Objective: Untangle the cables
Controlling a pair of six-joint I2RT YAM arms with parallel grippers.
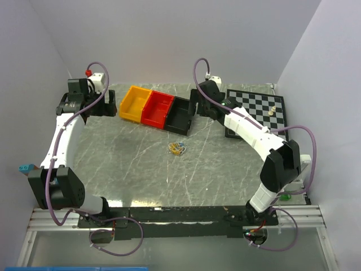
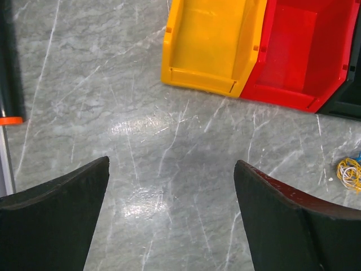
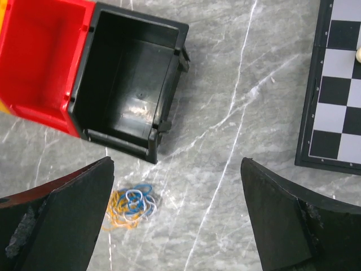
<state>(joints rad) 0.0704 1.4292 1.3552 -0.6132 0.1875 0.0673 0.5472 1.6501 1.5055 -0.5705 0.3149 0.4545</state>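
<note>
The cables (image 1: 177, 148) are a small tangle of thin yellow, blue and white loops lying on the marble table just in front of the black bin (image 1: 179, 115). The tangle shows in the right wrist view (image 3: 131, 206) beside the left finger, and at the right edge of the left wrist view (image 2: 350, 172). My right gripper (image 3: 176, 169) is open and empty, above the table right of the tangle. My left gripper (image 2: 171, 169) is open and empty, over bare table near the yellow bin (image 2: 211, 42), far left of the tangle.
Yellow (image 1: 134, 103), red (image 1: 157, 108) and black bins stand in a row at the back. A chessboard (image 1: 259, 107) with two pieces lies at the back right; it also shows in the right wrist view (image 3: 335, 84). A blue block (image 1: 24, 168) sits at the left edge.
</note>
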